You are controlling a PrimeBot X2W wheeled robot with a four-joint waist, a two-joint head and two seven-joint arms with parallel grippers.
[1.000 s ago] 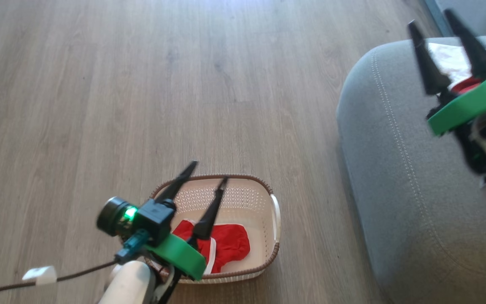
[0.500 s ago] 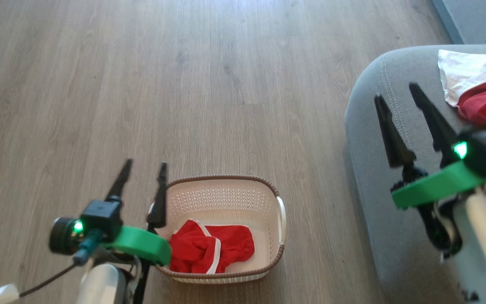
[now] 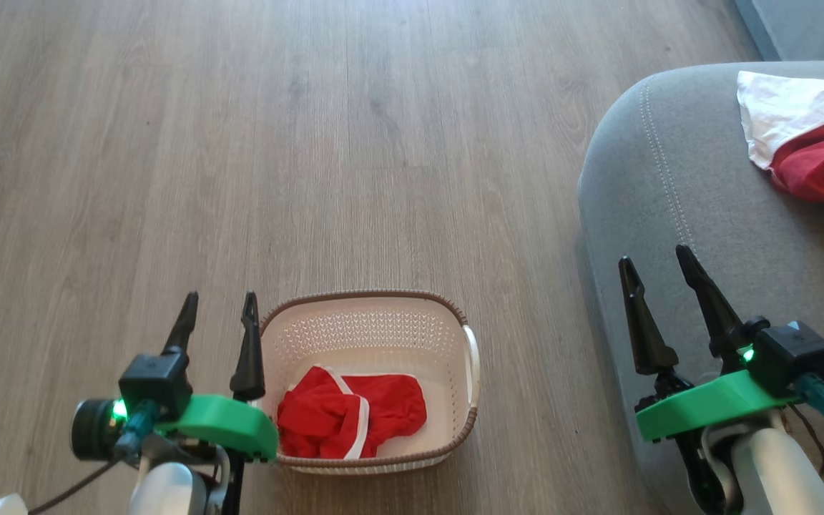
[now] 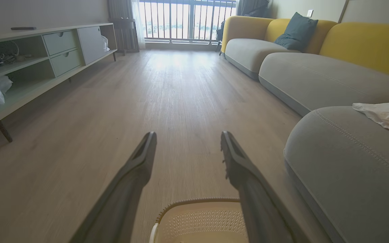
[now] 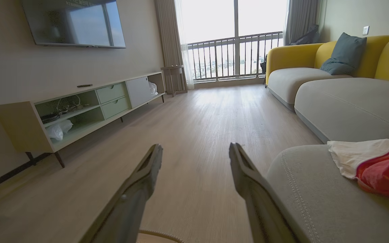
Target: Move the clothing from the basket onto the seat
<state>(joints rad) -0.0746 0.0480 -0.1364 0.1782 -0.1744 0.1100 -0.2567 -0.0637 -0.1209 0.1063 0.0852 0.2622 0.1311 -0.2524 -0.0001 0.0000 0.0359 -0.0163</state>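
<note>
In the head view, a small cream perforated plastic basket with a brown braided rim is seen on the pale wood-plank floor, and a crumpled red garment with white trim lies inside it. A second red garment with a white panel is spread on the large grey upholstered seat. The left gripper is held just beside the basket's left rim, and the right gripper over the seat's edge. Both pairs of jaws are spread apart, and nothing is gripped.

In the left wrist view, the empty fingers are pointed across the floor, with the basket's rim below them.

In the right wrist view, the parted fingers are likewise empty, and the seat is seen to their right.

One garment is judged delivered, and the fetching of the other is in hand. A gripper must next be lowered into the basket and closed on a raised fold of cloth.
</note>
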